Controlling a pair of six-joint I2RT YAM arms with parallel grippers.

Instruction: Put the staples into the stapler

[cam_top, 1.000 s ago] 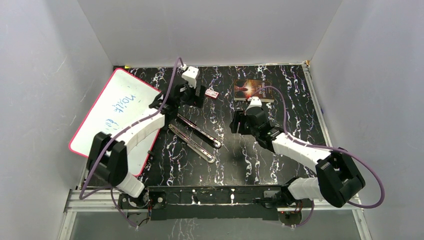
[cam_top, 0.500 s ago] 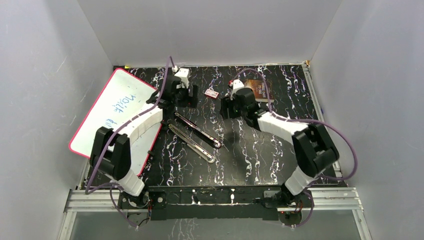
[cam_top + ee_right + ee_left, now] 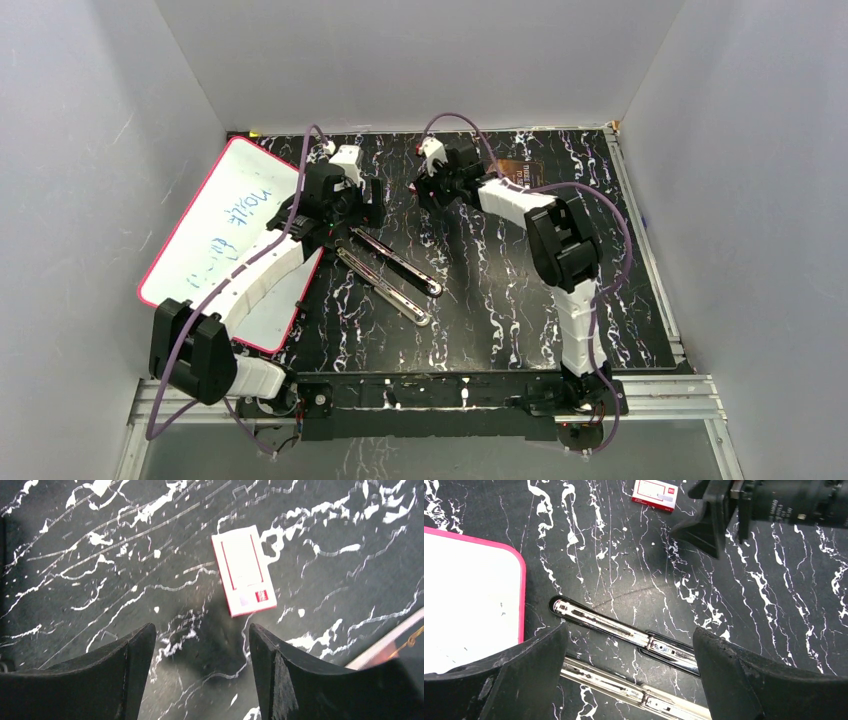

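left claw (image 3: pixel 626 642): wide open, above stapler (image 3: pixel 609 624)
right claw (image 3: pixel 201 636): open, above staple box (image 3: pixel 243 576)
stapler: unfolded flat on worktop (image 3: pixel 490 290), beside whiteboard (image 3: pixel 228 235)

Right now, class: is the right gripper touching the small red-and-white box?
Apart. The right wrist view shows bare table between the box and both fingers of the open right gripper.
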